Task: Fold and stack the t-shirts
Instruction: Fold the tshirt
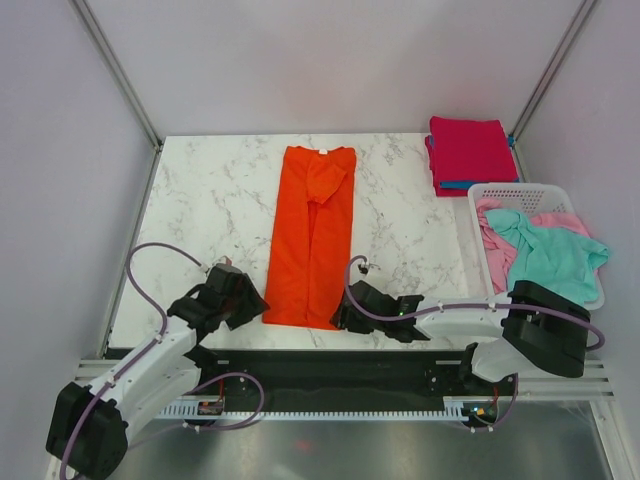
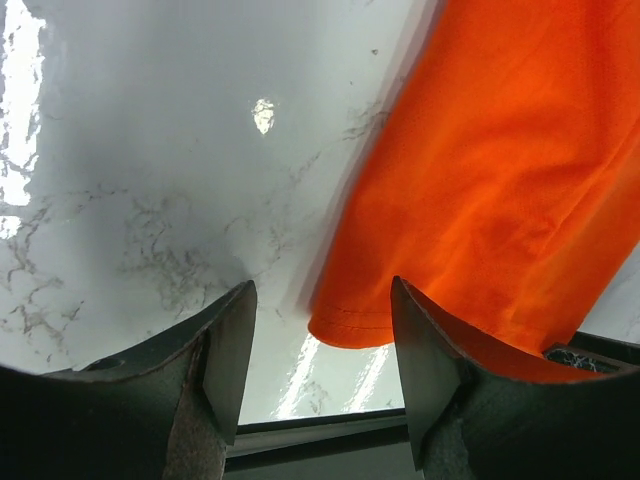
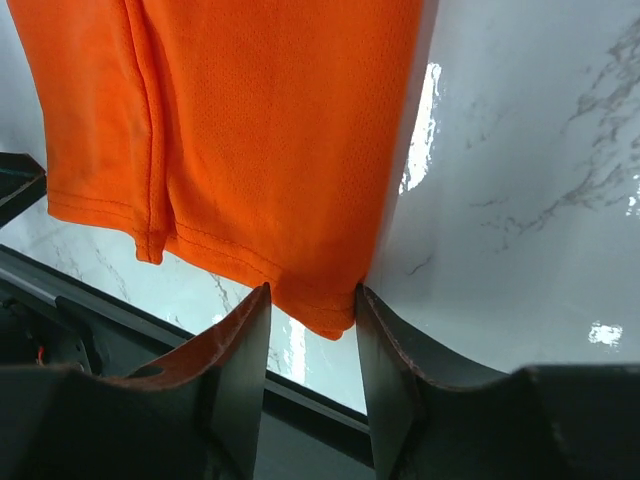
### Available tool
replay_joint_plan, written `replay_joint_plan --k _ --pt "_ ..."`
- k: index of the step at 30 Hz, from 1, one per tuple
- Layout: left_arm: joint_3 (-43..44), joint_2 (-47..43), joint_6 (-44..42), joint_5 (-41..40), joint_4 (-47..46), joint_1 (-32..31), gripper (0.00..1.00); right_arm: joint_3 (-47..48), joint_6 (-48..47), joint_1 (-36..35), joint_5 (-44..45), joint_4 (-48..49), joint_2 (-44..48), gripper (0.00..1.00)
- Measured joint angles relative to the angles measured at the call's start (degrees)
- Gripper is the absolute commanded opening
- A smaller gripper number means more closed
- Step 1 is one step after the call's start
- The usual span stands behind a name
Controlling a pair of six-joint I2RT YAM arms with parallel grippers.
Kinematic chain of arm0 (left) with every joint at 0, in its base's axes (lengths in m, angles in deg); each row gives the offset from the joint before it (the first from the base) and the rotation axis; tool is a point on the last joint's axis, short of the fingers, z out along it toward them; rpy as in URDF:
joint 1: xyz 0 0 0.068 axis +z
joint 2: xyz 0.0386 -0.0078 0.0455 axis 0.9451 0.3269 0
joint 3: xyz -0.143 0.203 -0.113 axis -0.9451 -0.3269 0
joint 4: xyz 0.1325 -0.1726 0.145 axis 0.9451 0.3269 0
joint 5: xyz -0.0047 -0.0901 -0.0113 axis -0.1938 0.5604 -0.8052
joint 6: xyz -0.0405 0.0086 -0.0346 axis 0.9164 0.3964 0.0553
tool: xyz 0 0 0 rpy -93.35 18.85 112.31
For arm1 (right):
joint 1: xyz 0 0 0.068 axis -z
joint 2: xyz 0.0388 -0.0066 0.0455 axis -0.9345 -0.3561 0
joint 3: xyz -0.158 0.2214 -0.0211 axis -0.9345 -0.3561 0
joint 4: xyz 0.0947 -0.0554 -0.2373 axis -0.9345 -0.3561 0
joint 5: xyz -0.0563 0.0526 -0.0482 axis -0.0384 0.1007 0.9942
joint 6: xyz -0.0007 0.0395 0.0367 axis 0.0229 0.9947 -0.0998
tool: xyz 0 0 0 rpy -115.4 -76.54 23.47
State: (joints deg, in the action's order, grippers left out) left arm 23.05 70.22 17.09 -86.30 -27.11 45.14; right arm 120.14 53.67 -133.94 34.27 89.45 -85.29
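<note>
The bright orange-red t-shirt [image 1: 315,230] lies on the marble table [image 1: 210,200] as a long narrow strip, collar at the far end and hem near the front edge. My left gripper [image 1: 248,300] is open at the hem's near-left corner. In the left wrist view that corner [image 2: 360,325] lies just ahead of the gap of the gripper [image 2: 322,320]. My right gripper [image 1: 343,316] is open at the near-right corner. In the right wrist view the gripper [image 3: 312,315] has its fingers either side of the shirt's corner [image 3: 320,300].
A folded magenta shirt [image 1: 470,150] lies on a blue one [image 1: 457,184] at the back right. The white slotted basket [image 1: 520,192] at the right holds a pink shirt [image 1: 495,245] and a teal shirt [image 1: 550,255]. The table's front edge [image 3: 120,305] is just on the near side of both grippers.
</note>
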Motion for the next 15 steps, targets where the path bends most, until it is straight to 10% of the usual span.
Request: replay_joint_plan --k 7,15 --pt "-0.8 -0.3 -0.2 2.2 -2.2 0.0 0.59 -0.5 1.2 -0.5 0.3 2.8 -1.2 0.40" --pt "-1.4 0.7 -0.9 4.6 -3.7 -0.1 0.14 -3.0 1.9 -0.6 1.6 3.9 0.2 0.17"
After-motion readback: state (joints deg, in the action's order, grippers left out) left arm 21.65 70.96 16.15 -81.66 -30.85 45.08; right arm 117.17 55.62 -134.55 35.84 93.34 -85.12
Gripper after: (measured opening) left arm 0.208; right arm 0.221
